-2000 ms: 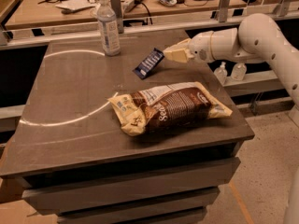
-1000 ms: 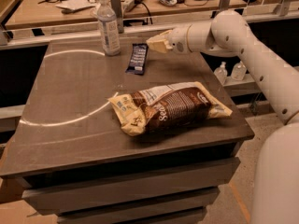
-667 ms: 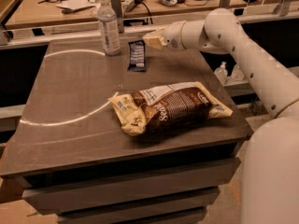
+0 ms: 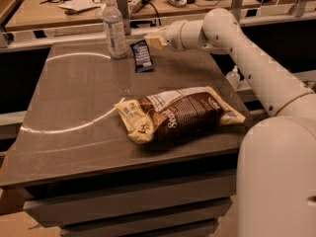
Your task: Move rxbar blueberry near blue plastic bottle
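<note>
Bag (image 4: 177, 113) writing: only "Sea" reads.
rxbar blueberry (image 4: 142, 56): lettering unreadable; flat on table (image 4: 74, 107), near blue plastic bottle (image 4: 114, 28).
My hand (image 4: 155, 38): at the bar's upper corner; grip cannot be told.

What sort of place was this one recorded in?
Probably a lab or workshop: a cluttered workbench stands behind the grey table, and the robot's gripper is near the table's far edge, beside the rxbar blueberry and blue plastic bottle.

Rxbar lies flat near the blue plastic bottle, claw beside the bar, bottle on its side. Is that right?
Not quite. The camera view shows the blue plastic bottle standing upright, not on its side. The rxbar blueberry lies flat near it, with the claw beside the bar.
</note>
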`<state>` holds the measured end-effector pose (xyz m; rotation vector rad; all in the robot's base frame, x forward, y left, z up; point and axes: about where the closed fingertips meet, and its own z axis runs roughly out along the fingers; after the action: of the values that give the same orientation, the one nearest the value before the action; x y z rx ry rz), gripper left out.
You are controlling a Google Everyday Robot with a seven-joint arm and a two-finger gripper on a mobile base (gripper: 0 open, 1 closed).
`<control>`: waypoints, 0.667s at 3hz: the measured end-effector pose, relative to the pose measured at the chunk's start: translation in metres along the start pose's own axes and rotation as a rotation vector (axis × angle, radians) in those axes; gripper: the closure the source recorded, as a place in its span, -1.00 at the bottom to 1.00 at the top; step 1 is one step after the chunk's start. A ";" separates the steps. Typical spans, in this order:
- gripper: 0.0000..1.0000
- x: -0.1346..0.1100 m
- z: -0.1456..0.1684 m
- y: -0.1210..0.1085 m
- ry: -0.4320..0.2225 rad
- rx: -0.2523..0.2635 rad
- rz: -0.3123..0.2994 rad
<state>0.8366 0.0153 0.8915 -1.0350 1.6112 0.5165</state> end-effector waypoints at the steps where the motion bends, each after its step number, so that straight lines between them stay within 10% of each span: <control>1: 1.00 -0.001 0.016 0.002 0.004 0.006 -0.011; 2: 0.76 -0.002 0.024 0.002 0.005 0.019 -0.008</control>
<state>0.8479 0.0356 0.8856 -1.0286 1.6125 0.4928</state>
